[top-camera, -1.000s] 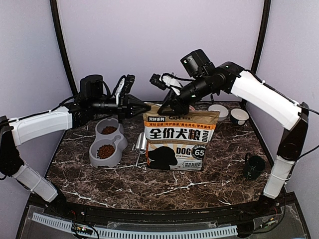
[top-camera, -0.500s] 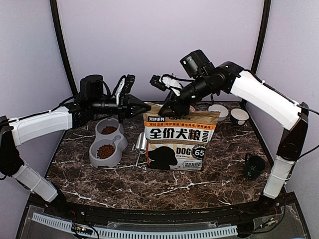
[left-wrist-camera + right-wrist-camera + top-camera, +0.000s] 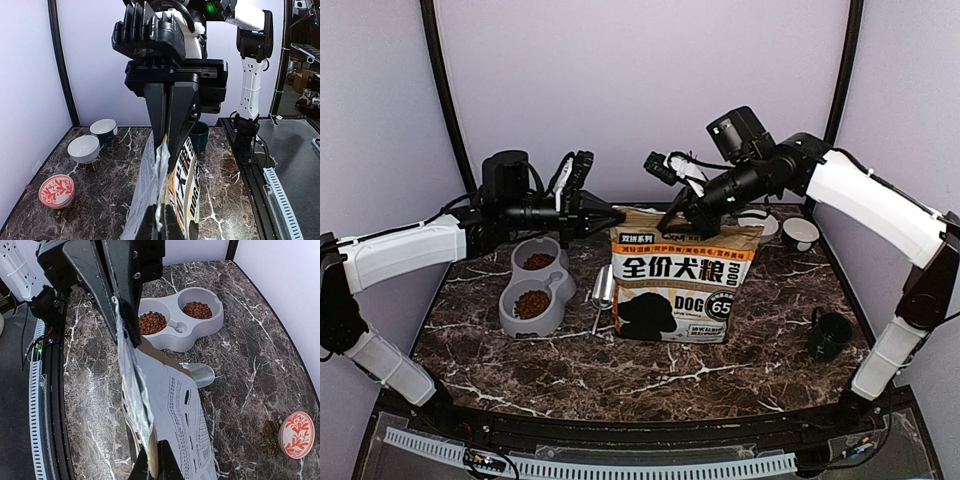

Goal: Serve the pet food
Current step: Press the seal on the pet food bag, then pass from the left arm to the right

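right claw [image 3: 672,220] moved rightward | clamped on bag [image 3: 682,285] top | left claw [image 3: 617,213] likewise

The left gripper [image 3: 618,214] and right gripper [image 3: 670,224] pinch the top of the upright brown-and-orange printed dog-food bag [image 3: 672,285]; reddish-brown kibble pellets [image 3: 531,303] lie in the grey plastic double bowl [image 3: 510,322].

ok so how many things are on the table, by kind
small bowls: 3 (white, teal-sided, red-patterned)
grey double pet bowl: 1
dog food bag: 1
metal scoop: 1
dark green mug: 1
total: 7
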Robot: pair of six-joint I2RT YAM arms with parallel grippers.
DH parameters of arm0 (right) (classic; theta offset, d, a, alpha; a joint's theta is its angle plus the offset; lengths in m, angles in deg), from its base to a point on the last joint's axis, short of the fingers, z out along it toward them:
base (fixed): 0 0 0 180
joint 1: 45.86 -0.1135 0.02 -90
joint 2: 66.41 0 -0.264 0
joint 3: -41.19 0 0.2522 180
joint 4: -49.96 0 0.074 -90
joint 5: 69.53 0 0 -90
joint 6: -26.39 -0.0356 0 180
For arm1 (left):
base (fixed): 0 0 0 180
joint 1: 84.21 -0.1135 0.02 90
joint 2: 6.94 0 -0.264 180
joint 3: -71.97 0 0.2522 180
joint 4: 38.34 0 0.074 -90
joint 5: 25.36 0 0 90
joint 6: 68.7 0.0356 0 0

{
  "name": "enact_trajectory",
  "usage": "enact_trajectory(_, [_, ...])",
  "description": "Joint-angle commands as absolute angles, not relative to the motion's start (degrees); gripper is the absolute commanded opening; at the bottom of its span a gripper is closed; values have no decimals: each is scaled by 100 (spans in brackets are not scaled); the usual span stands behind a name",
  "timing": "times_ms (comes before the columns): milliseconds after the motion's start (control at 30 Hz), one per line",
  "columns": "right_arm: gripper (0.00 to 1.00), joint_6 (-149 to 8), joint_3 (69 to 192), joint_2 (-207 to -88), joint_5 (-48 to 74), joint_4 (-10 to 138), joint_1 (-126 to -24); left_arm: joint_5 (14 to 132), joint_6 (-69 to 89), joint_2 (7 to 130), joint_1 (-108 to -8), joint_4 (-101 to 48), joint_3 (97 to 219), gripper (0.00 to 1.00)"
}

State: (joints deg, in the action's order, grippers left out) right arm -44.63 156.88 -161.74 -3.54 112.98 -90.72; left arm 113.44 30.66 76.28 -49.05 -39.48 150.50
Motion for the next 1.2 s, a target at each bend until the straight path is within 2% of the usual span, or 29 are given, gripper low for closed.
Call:
enact_trajectory(0, [0,-4550,15516,-15898,54,11321,-8708,11547,3117,7383,-4932,-3874,15033,0])
enact_trajectory(33, [0,-4552,15489,-15875,86,11321,-8688,11547,3120,7384,-4932,-3865,15032,0])
enact_trajectory(100, [16,-4551,15408,-15821,128,11297,-8654,11546,3122,7384,-4928,-3872,15035,0])
enact_trajectory(133, [20,-4544,15353,-15817,137,11273,-8635,11544,3121,7384,-4931,-3869,15031,0])
enact_trajectory(233, [24,-4536,15230,-15643,118,11224,-8591,11544,3127,7384,-4931,-3865,15032,0])
enact_trajectory(533, [17,-4509,14920,-15462,79,11163,-8497,11531,3136,7366,-4926,-3850,15032,0])
enact_trajectory(667, [0,-4491,14897,-15460,-27,11178,-8499,11527,3136,7366,-4931,-3855,15031,0])
enact_trajectory(833, [0,-4490,14955,-15474,-70,11136,-8495,11495,3140,7349,-4932,-3857,15034,1])
enact_trajectory(900, [0,-4497,14985,-15459,16,11086,-8494,11460,3151,7335,-4925,-3843,15038,10])
enact_trajectory(1033, [0,-4527,15071,-15398,295,10896,-8488,11346,3204,7282,-4932,-3805,15033,47])
enact_trajectory(1133, [0,-4568,15090,-15296,614,10683,-8476,11135,3228,7204,-4932,-3821,15000,67])
enact_trajectory(1167, [0,-4593,15079,-15255,747,10594,-8459,11045,3228,7173,-4932,-3850,14975,81])
